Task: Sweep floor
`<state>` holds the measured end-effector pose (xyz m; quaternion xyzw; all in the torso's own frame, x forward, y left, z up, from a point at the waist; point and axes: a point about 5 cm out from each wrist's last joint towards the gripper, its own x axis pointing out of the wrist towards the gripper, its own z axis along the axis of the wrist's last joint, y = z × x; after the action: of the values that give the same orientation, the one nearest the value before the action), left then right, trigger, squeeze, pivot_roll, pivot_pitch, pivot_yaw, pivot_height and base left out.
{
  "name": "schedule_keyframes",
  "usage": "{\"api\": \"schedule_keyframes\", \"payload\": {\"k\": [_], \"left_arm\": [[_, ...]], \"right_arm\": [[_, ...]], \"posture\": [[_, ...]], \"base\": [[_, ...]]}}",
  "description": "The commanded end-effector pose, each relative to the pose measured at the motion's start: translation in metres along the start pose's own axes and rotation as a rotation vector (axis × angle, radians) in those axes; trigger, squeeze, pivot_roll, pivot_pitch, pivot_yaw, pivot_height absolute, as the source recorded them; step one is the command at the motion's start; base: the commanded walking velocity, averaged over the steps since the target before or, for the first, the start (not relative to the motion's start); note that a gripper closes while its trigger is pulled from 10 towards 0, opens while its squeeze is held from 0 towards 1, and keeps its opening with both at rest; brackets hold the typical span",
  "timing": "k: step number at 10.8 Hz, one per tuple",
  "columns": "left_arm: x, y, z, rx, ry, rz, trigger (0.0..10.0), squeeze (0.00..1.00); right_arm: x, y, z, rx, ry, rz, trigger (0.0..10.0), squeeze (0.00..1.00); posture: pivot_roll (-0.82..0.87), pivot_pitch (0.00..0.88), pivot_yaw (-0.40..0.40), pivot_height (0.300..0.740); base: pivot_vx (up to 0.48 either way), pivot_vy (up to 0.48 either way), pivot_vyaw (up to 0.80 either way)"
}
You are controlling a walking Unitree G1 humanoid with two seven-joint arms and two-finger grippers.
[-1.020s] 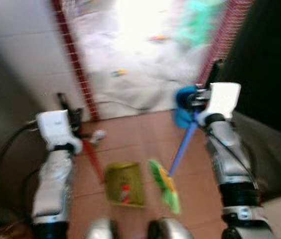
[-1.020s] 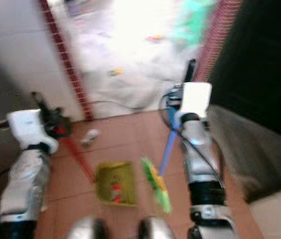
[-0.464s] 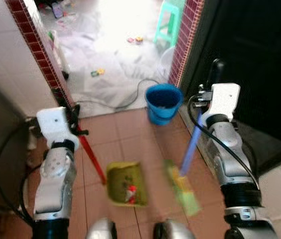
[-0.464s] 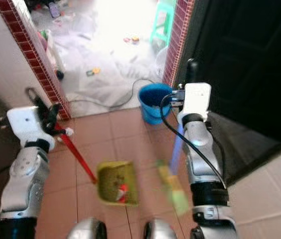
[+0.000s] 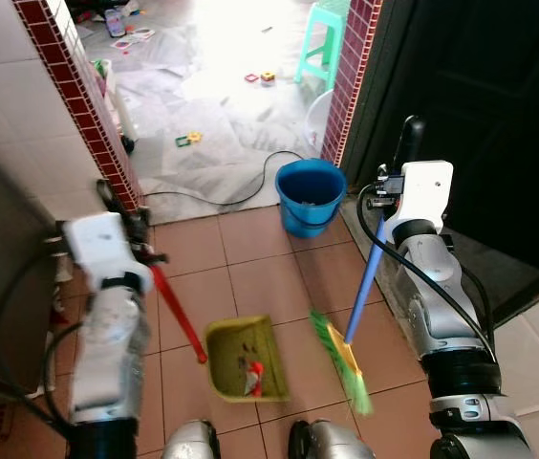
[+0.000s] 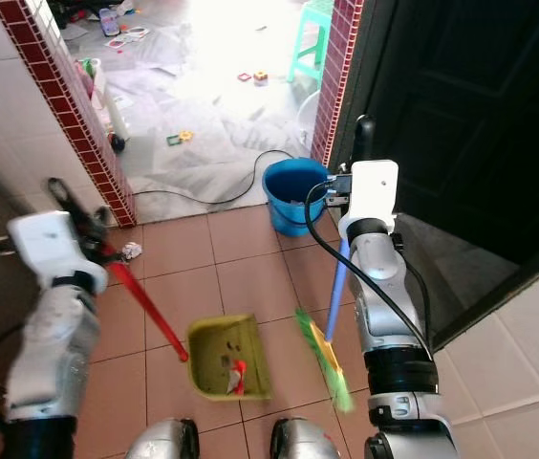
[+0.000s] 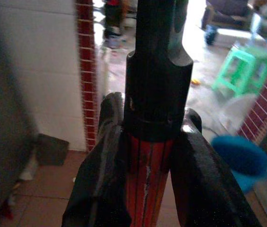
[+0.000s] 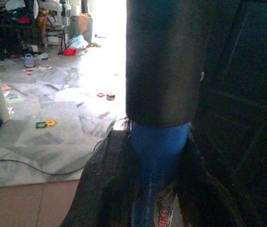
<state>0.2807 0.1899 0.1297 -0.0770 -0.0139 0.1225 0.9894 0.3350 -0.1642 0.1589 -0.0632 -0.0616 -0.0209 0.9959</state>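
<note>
Change: broom head has swung beside the dustpan; sweeping looks underway.
Left gripper: fingers clamped on the red dustpan handle.
Right gripper: fingers clamped on the blue broom handle.
Edges: blue bucket far ahead; brick pillar left; dark door right.
Room: tiled floor between.

Broom head beside dustpan.
</note>
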Motion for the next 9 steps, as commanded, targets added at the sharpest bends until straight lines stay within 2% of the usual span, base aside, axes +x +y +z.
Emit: {"api": "schedule_keyframes", "payload": {"k": [1, 3, 5, 7, 9], "left_arm": [[0.009, -0.002, 0.029, -0.059, -0.114, 0.012, 10.0, 0.0], [0.023, 0.0, 0.063, -0.086, -0.216, 0.019, 10.0, 0.0], [0.029, -0.004, 0.08, -0.076, -0.276, -0.014, 10.0, 0.0], [0.032, -0.01, 0.096, -0.111, -0.318, -0.045, 10.0, 0.0], [0.033, -0.02, 0.12, -0.177, -0.381, -0.06, 10.0, 0.0]], "right_arm": [[0.006, -0.005, 0.013, -0.041, -0.058, -0.028, 10.0, 0.0], [0.006, -0.018, 0.005, -0.1, -0.02, -0.101, 10.0, 0.0], [0.006, -0.025, 0.0, -0.176, 0.009, -0.146, 10.0, 0.0], [0.005, -0.021, -0.004, -0.181, 0.021, -0.135, 10.0, 0.0], [0.003, -0.02, -0.007, -0.213, 0.028, -0.129, 10.0, 0.0]], "posture": [[-0.06, 0.086, 0.015, 0.74], [-0.06, 0.088, 0.019, 0.74], [-0.07, 0.085, 0.025, 0.74], [-0.07, 0.081, 0.027, 0.74], [-0.07, 0.082, 0.026, 0.74]], "base": [[0.0, 0.0, 0.0], [0.0, 0.0, 0.0], [0.0, 0.0, 0.0], [0.347, 0.0, -0.8], [0.381, 0.0, 0.0]]}}
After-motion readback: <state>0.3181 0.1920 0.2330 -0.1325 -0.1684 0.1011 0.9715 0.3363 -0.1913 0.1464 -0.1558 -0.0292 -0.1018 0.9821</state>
